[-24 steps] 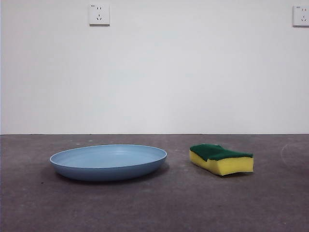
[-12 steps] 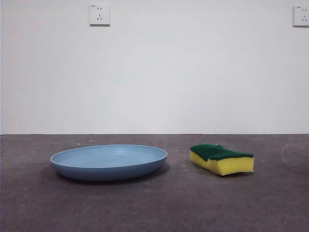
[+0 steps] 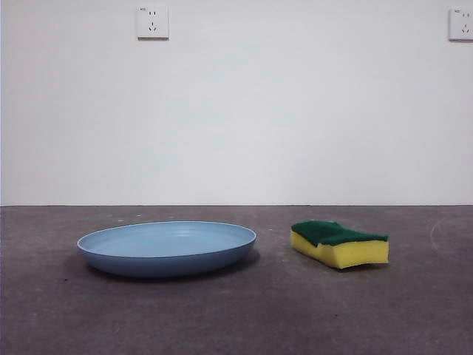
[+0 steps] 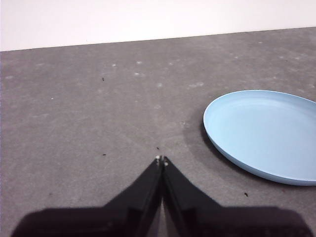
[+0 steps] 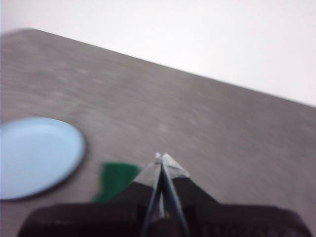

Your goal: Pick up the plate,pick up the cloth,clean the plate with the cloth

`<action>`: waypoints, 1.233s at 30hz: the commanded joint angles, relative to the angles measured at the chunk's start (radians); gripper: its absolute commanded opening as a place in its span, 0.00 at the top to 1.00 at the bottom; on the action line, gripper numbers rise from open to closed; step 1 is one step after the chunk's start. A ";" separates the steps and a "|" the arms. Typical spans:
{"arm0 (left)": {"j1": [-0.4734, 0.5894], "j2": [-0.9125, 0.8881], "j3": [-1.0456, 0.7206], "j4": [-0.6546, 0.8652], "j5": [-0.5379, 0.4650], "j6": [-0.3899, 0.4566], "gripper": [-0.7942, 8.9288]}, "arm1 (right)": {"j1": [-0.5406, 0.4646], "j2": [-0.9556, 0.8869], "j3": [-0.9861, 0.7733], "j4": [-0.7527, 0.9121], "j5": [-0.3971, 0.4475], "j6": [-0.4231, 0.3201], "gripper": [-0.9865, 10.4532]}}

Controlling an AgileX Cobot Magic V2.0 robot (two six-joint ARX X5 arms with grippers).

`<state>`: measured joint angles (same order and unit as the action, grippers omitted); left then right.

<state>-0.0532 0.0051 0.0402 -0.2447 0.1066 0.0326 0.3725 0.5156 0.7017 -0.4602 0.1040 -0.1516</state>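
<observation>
Front view: plate (image 3: 167, 248) flat on grey surface (image 3: 236, 318), left of centre, rim up. Sponge (image 3: 339, 243) to its right, apart from plate, green layer on top, yellow body below, lying flat. White wall (image 3: 236, 111) behind, w/ two sockets (image 3: 152, 22) high up, second one at far right edge. No arm visible in this view.

Left wrist view: left gripper (image 4: 161, 160) above bare surface, fingers clenched, tips touching, nothing between them. Plate (image 4: 264, 133) near, off to one side of the tips, not touching; only partly in frame. Small dark specks scattered on surface (image 4: 89, 118).

Right wrist view: blurred. Right gripper (image 5: 161, 158) w/ fingers pressed together, empty. Green top of sponge (image 5: 116, 178) just beside the fingers, partly hidden behind them; contact w/ sponge can't tell due to blur. Plate (image 5: 37, 155) further off on same side as sponge, cut by frame edge. Wall (image 5: 197, 34) beyond surface edge.

Both objects resting on surface, neither lifted, neither gripped.
</observation>
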 commanded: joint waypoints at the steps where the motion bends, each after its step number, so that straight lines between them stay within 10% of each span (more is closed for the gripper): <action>1: 0.003 -0.002 -0.011 -0.006 0.000 -0.008 0.92 | -0.115 -0.064 -0.131 0.102 -0.019 0.014 0.93; 8: 0.003 -0.002 -0.011 -0.006 0.000 -0.008 0.92 | -0.315 -0.271 -0.476 0.445 -0.206 0.011 0.93; 37: 0.003 -0.002 -0.011 -0.006 0.000 -0.008 0.92 | -0.328 -0.481 -0.695 0.282 -0.205 0.066 0.93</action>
<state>-0.0532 0.0051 0.0402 -0.2447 0.1070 0.0326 0.0456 0.0338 0.0185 -0.1711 -0.1024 -0.0967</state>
